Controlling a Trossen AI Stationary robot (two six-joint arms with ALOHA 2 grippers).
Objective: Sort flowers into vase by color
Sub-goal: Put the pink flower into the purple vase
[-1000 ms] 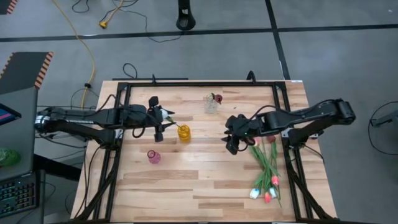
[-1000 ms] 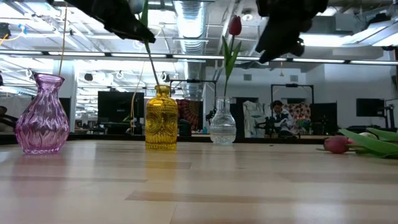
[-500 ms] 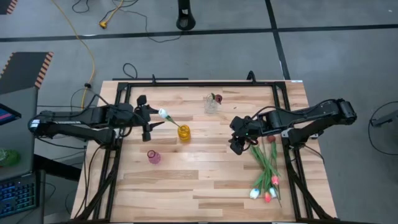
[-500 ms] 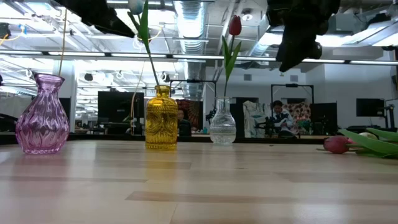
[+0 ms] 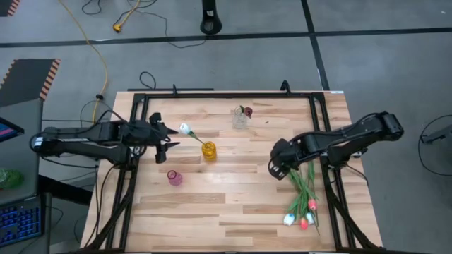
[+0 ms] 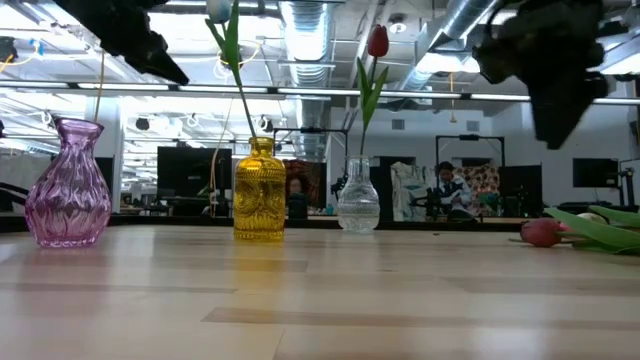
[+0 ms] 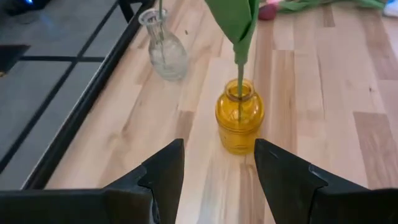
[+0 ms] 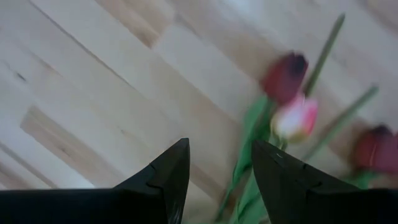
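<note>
Right gripper (image 8: 217, 177): fingers parted, empty, above the loose flowers (image 5: 302, 189) at the table's (image 5: 233, 212) right side. We judged it best to descend on one stem only. Left gripper (image 7: 217, 174): wide, empty, near the yellow vase (image 7: 239, 122).

We see a wood table (image 5: 212, 204). Near its yellow vase (image 5: 209, 150) stand a pink vase (image 5: 174, 178) and a clear vase (image 5: 240, 118); loose flowers (image 5: 302, 190) lie farther off.
</note>
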